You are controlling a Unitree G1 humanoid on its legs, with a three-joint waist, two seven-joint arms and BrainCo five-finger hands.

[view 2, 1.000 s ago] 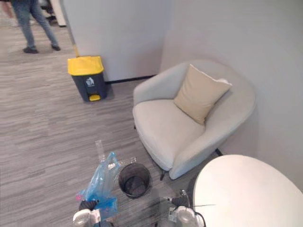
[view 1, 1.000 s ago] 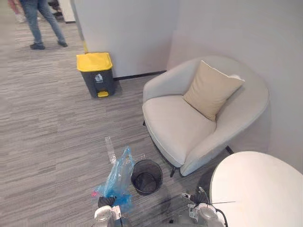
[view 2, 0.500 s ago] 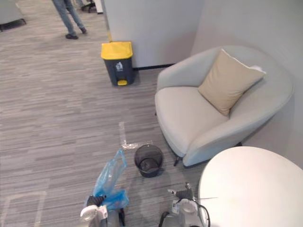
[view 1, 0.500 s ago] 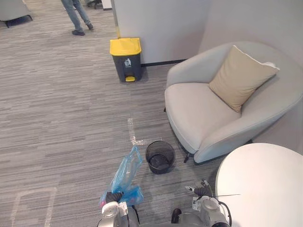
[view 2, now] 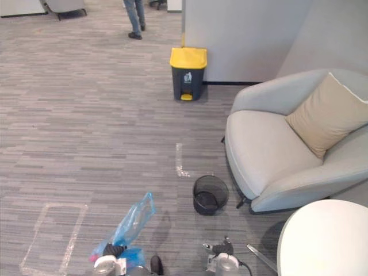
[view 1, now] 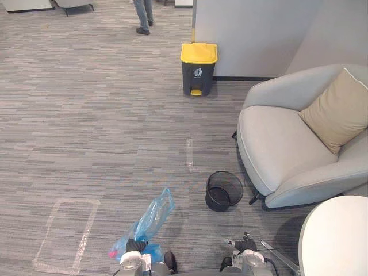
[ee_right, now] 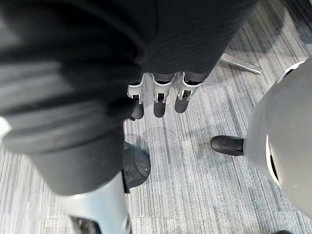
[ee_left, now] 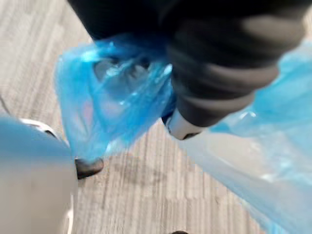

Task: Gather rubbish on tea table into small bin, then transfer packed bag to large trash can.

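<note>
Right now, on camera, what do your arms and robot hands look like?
Both arms are silver-grey and rounded. The left robot hand has a dark ribbed cover over its back and wrist. The right robot hand wears the same dark ribbed cover, and its silver fingers sit in a row, each with a dark tip.

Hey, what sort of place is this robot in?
Probably an office lounge or waiting area: wide grey striped carpet, a pale armchair with a tan cushion, and a yellow-lidded pedal bin against a partition wall.
</note>
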